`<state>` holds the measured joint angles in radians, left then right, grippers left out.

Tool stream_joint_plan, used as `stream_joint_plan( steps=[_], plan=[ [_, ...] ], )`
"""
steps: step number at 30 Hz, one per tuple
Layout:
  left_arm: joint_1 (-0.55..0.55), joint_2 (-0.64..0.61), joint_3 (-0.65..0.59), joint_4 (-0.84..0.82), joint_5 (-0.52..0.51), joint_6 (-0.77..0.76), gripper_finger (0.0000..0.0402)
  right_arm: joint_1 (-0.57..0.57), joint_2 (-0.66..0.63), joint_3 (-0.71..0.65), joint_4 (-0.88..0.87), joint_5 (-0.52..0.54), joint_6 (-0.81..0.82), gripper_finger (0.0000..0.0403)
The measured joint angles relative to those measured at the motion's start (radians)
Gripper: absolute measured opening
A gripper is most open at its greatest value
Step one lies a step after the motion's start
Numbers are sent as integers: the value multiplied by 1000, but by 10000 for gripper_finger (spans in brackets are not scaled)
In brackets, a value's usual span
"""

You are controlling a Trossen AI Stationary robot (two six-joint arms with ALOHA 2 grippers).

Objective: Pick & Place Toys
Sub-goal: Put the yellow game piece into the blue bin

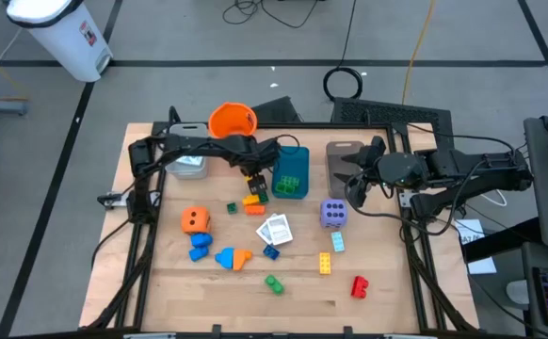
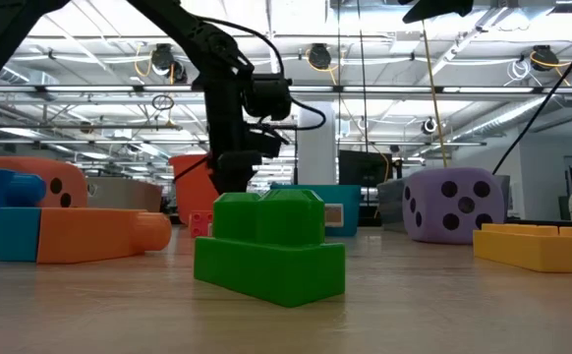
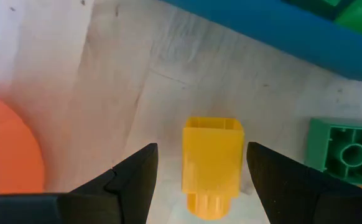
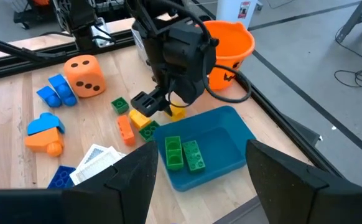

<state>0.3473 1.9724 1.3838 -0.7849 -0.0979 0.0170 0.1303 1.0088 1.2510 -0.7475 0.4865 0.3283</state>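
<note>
Only the left wrist view shows the left gripper [image 3: 199, 180] with its jaws parted on either side of a yellow brick [image 3: 211, 167] standing on the wood, with gaps on both sides, so nothing is clasped; a green brick [image 3: 344, 154] lies just beside it and the teal tray [image 3: 274, 28] runs past beyond. The right wrist view shows the tray's inside: two green bricks [image 4: 183, 154] lie in it, side by side. That view also frames the right gripper [image 4: 199, 180], fingers spread and empty, which the high view puts over the grey tray [image 1: 343, 155], well apart from the toys. The high view counts two dice, an orange die [image 1: 195, 220] and a purple die [image 1: 333, 213], one pile of white cards [image 1: 276, 229], and one orange bucket [image 1: 232, 121]. Loose on the table it shows one red brick [image 1: 359, 286] and three yellow bricks. The low view adds only a green brick [image 2: 269, 248] up close.
</note>
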Motion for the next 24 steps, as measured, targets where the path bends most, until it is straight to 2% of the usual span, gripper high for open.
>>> stream_joint_plan(
  steps=[9,14,19,24],
  plan=[
    [-3,13,0,-23,-7,-34,243,0,0,0,-6,-19,-1,238],
    [-10,13,0,-26,-3,-53,195,0,0,0,-6,-20,-7,238],
    [-12,13,0,-24,56,-85,143,0,0,0,-6,-20,-7,238],
    [-23,9,0,-26,111,-147,143,0,0,0,-6,-20,-7,238]
  ],
)
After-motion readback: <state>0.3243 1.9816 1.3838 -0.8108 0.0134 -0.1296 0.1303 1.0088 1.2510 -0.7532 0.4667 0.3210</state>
